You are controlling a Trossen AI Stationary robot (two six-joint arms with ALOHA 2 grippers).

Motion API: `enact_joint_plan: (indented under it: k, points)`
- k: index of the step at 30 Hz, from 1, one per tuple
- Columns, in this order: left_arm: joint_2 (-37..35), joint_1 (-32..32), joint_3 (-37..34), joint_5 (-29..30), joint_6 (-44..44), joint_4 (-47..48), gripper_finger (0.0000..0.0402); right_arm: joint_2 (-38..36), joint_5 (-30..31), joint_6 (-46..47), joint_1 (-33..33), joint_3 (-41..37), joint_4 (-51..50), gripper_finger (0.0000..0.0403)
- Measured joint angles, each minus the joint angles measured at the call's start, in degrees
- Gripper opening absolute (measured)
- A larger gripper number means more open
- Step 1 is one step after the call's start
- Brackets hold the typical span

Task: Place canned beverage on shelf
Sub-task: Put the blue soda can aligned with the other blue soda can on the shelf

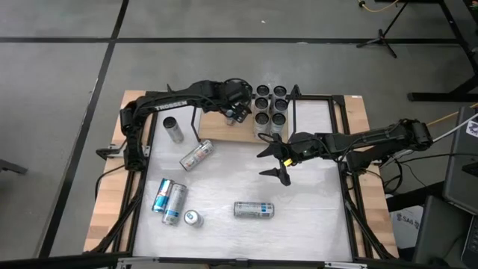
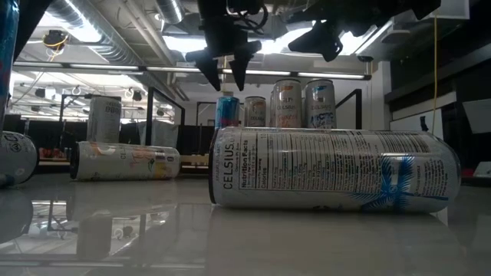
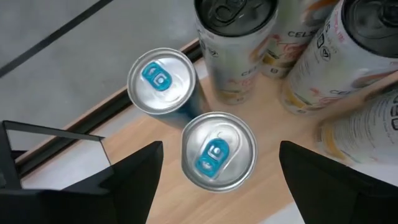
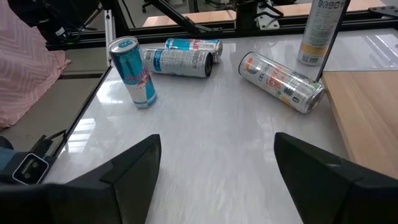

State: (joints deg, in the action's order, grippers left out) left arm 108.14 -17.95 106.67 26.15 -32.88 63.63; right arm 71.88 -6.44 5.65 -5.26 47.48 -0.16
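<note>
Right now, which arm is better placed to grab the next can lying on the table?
Right. The right gripper hangs open over the white tabletop, nearest the lying can. The left gripper is open above the shelf, over cans already standing there.

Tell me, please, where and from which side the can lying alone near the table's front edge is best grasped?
Grip the lying can across the middle of its round body, coming straight down from above. It rests on its side with clear tabletop around it, so the open right hand nearby could straddle it.
</note>
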Motion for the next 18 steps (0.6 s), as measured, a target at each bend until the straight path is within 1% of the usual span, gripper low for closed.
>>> enact_joint_plan:
  k: [18]
  points:
    - [3.5,-1.4,0.0,-0.3,0.0,0.3,0.0312,0.0,0.0,0.0,0.0,0.0,0.0,0.0303]
